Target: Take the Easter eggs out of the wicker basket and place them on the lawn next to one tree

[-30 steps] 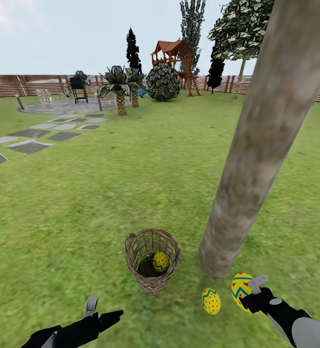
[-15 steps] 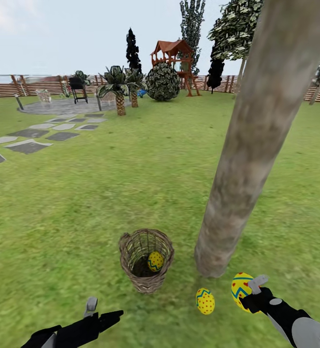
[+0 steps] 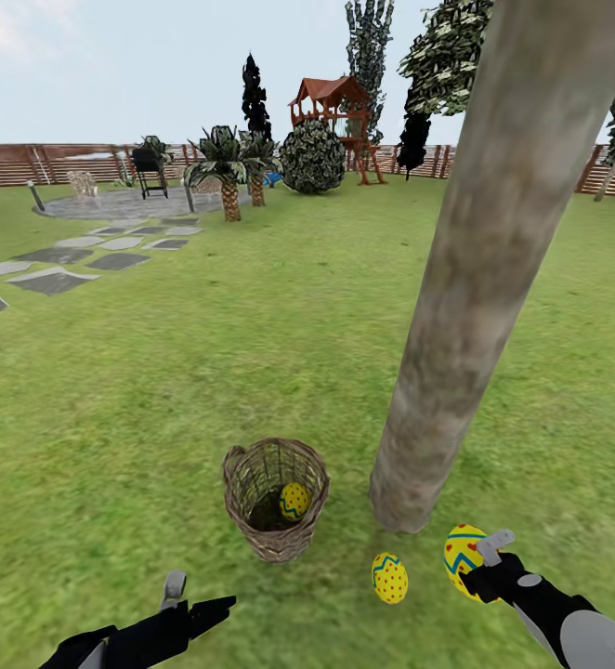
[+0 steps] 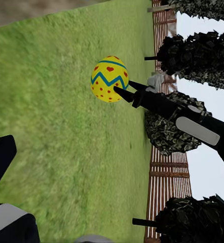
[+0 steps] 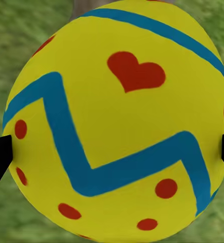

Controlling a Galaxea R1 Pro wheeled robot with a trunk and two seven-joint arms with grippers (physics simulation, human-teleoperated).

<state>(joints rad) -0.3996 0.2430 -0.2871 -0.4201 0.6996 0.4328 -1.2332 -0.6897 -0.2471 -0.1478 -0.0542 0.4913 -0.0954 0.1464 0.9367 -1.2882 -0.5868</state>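
While the right end effector [image 3: 482, 560] grips one Easter egg [image 3: 463, 549] at the tree's [image 3: 475, 279] five o'clock, a second egg [image 3: 389, 578] lies on the lawn [image 3: 252, 353] nearby, the third [image 3: 294, 500] sits in the wicker basket [image 3: 275, 497], and the left end effector [image 3: 191, 599] hangs open, empty.

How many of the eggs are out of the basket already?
Two. One yellow dotted egg already lies on the green lawn beside the thick grey-brown tree trunk. The right gripper holds a second yellow egg near the trunk, not yet put down. The third yellow egg sits inside the brown wicker basket, left to fetch.
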